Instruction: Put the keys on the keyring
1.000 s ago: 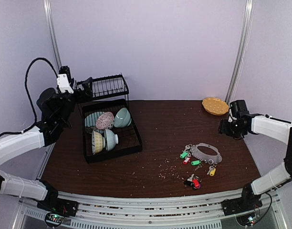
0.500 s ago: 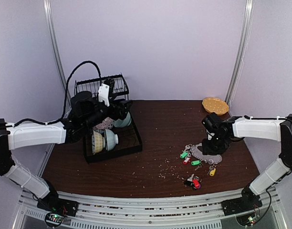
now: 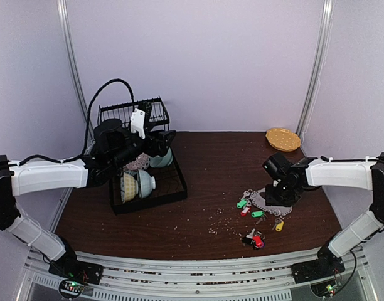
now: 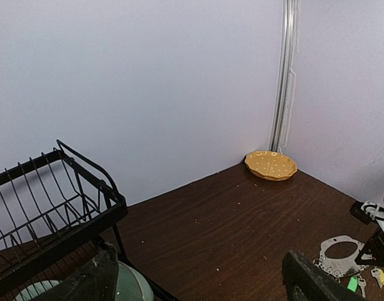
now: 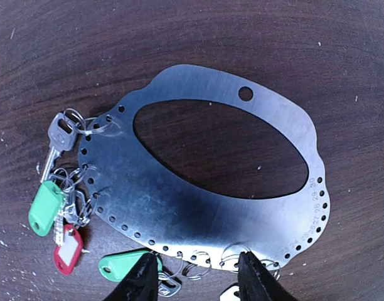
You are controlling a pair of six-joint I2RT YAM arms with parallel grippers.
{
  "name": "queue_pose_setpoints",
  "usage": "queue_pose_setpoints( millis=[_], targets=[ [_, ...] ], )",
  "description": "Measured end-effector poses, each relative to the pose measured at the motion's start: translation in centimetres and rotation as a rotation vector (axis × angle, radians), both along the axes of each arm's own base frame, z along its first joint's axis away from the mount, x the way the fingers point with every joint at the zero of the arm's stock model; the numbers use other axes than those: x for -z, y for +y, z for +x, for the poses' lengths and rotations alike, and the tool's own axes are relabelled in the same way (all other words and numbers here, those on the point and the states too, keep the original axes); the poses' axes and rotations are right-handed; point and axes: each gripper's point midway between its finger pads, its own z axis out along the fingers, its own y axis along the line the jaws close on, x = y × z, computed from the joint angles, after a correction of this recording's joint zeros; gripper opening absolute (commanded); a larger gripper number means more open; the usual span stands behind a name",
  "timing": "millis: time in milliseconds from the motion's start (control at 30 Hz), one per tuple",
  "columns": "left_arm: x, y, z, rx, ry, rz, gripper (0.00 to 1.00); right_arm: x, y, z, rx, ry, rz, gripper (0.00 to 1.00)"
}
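- Flat on the dark surface (image 3: pixel 204 188): the keyring (image 5: pixel 198 207), a scalloped metal plate with small holes along its rim.
- Hooked on the keyring's left rim: keys (image 5: pixel 59 135) with green and red tags, and another green tag at the near rim.
- Just in front of the keyring: a yellow-tagged key (image 3: pixel 279 226); nearer the arm bases and apart from it, a red and black cluster (image 3: pixel 255 239).
- Directly above the keyring's near rim: right hand (image 5: pixel 195 282), fingers moderately apart, gripping nothing.
- Well left of the keyring, above the dish rack (image 3: pixel 170 182): left hand (image 4: pixel 198 285), spread wide, empty.
- Beyond the keyring, in the far corner: tan plate (image 3: pixel 283 138).
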Motion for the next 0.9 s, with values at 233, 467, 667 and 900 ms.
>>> queue_pose_setpoints(
  millis=[233,467,667,900],
  targets=[
    [-0.2,-0.2,-0.1,0.005,-0.006,0.0,0.94,-0.2,0.6,0.3,0.071,-0.07,-0.005,0.4],
    [-0.2,-0.3,-0.2,0.008,-0.01,0.006,0.94,-0.1,2.0,-0.7,0.023,-0.066,-0.014,0.38],
    [-0.2,-0.3,-0.2,0.009,-0.012,0.009,0.94,0.3,1.2,-1.5,0.05,-0.047,-0.044,0.3],
    [0.0,-0.4,-0.1,0.009,-0.009,0.013,0.94,0.9,1.0,-1.0,0.157,-0.131,0.033,0.28]
  ],
)
